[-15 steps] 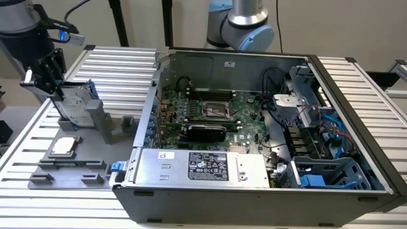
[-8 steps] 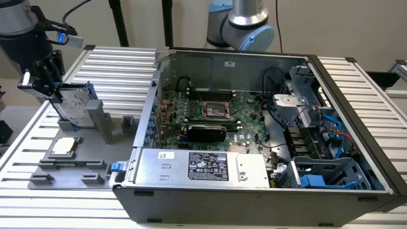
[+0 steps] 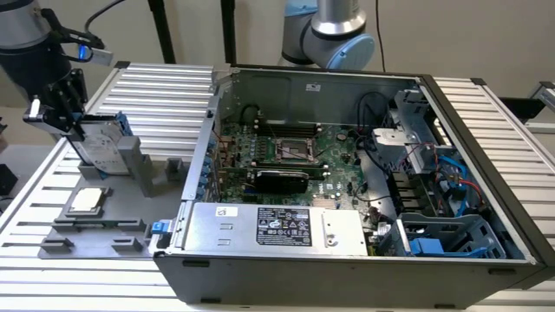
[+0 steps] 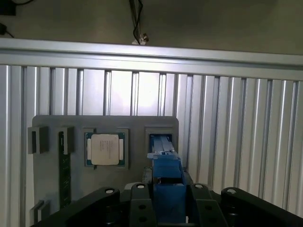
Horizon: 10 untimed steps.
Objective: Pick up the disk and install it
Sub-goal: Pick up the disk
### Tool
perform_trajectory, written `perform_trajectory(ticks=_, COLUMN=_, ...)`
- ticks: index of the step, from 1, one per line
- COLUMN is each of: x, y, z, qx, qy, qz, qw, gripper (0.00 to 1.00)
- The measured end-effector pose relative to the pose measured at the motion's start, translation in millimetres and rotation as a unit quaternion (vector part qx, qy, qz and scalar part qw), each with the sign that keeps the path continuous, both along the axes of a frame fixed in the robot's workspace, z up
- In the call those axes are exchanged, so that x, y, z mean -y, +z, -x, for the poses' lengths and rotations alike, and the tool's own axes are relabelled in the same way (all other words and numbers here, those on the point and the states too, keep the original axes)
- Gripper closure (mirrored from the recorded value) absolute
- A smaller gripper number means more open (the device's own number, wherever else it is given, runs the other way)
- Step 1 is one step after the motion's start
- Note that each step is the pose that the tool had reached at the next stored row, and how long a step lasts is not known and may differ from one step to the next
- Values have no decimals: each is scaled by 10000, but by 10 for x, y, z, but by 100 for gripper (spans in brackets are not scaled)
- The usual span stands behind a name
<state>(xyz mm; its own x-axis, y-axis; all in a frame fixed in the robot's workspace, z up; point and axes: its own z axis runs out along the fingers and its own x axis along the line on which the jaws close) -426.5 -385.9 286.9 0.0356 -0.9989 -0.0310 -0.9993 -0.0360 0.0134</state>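
- Grey plastic holder plate (image 3: 130,211) is lying on the ribbed aluminium table (image 3: 165,81).
- On the plate's nearer part, a small silver CPU chip (image 3: 88,200) is lying flat in a square recess.
- Just behind the chip, on the plate's farther part, the disk (image 3: 100,148) is standing on edge and leaning slightly. Its white label is facing the exterior camera and its blue carrier is framing it. Its lower end is meeting a slot in the plate; I cannot tell whether it is resting there or hanging just clear.
- The hand (image 3: 71,127) is reaching down over the plate and clenching the disk's upper end. In the wrist view the blue carrier is sitting squeezed between the black fingers (image 4: 137,208).
- Beside the plate, towards the exterior view's right, an open computer case (image 3: 347,276) is lying on its side. It is showing its motherboard (image 3: 286,149) and, at the end away from the plate, a blue drive cage (image 3: 442,237).
- Beyond the plate and the case, the arm's base (image 3: 334,29) is rising.
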Motion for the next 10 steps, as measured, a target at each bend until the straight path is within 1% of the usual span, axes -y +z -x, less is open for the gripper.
perform_trajectory(ticks=10, x=0, y=0, z=0, qx=0, qy=0, qz=0, qw=10000, gripper=100)
